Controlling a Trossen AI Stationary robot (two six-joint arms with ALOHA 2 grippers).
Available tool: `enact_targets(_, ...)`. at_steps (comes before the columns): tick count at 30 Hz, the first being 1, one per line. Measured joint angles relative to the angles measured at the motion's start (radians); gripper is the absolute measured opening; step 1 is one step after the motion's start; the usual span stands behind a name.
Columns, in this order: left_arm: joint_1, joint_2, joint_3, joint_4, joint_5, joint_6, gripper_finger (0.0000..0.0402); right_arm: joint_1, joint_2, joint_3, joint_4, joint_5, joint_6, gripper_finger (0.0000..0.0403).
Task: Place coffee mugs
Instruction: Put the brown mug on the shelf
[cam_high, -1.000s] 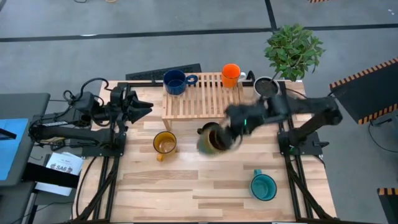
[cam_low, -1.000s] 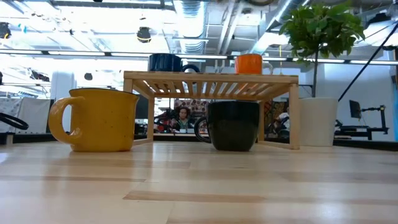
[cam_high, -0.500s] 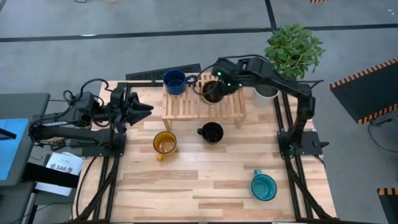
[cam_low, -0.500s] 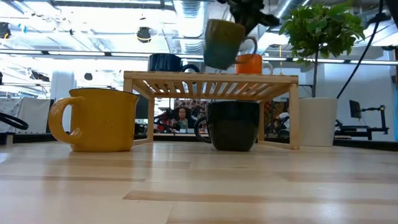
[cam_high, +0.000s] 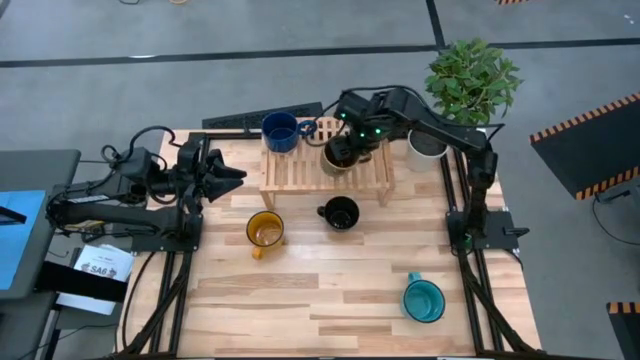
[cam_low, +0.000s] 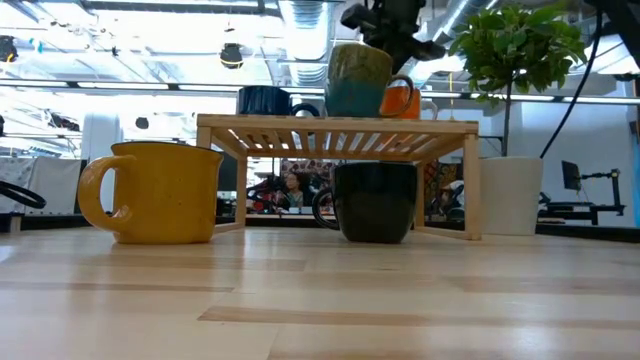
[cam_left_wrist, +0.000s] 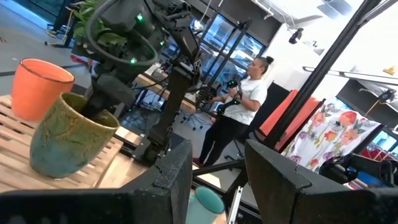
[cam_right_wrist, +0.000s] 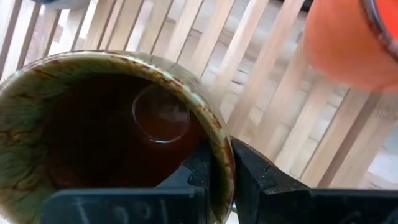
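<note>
My right gripper (cam_high: 347, 148) is over the wooden rack (cam_high: 300, 170), shut on the brown, green-glazed mug (cam_low: 358, 80), which also shows in the left wrist view (cam_left_wrist: 67, 138). The dark blue mug (cam_high: 281, 131) and the orange mug (cam_low: 404, 101) stand on the rack's slats. On the table stand the black mug (cam_high: 340, 212), in front of the rack, the yellow mug (cam_high: 265, 230) and the teal mug (cam_high: 423, 299). My left gripper (cam_high: 234, 175) waits open at the table's left edge. My right gripper pinches the brown mug's wall at its rim (cam_right_wrist: 221, 163), one finger (cam_right_wrist: 200, 167) inside the mug and one finger (cam_right_wrist: 250, 177) outside. It comes from above, pointing down. The mug is tilted, its base (cam_left_wrist: 55, 172) down at the rack's slats between the blue and orange mugs.
A white plant pot (cam_high: 428, 146) with a leafy plant (cam_high: 472, 80) stands at the rack's right end, close behind my right arm. Bare tabletop (cam_high: 330, 300) lies in front of the mugs. A person (cam_left_wrist: 239, 106) stands in the room beyond the table.
My right gripper has carried the brown mug from over the table's middle toward the far edge, over the rack, then lowered it to the slats between the blue and orange mugs, where it now sits tilted.
</note>
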Motion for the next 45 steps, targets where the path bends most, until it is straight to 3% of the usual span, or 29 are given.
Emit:
enact_targets(12,0.000,0.000,0.000,0.001,-0.002,0.000,0.0132,-0.001,-0.012,-0.005,0.071,0.005,0.001,0.0185)
enact_targets(19,0.000,0.000,0.000,0.000,-0.002,-0.010,0.0132,-0.005,-0.012,0.006,0.082,0.036,-0.008,0.0201)
enact_targets(28,0.000,0.000,0.000,0.000,-0.002,-0.012,0.0132,-0.023,-0.013,0.152,0.088,0.098,-0.080,0.0202)
enact_targets(33,0.000,0.000,0.000,-0.001,-0.002,-0.012,0.0132,0.008,-0.034,0.230,0.048,0.101,-0.160,0.0193)
enact_targets(38,0.000,0.000,0.000,-0.004,-0.002,-0.007,0.0132,0.175,-0.123,0.205,-0.034,0.145,-0.188,0.0159)
enact_targets(42,0.000,0.000,0.000,-0.005,-0.015,-0.001,0.0132,0.364,-0.158,0.205,-0.138,0.263,-0.132,0.0096)
enact_targets(45,0.000,0.001,0.000,-0.005,-0.025,0.000,0.0132,0.494,-0.184,0.129,-0.100,0.347,-0.046,0.0031)
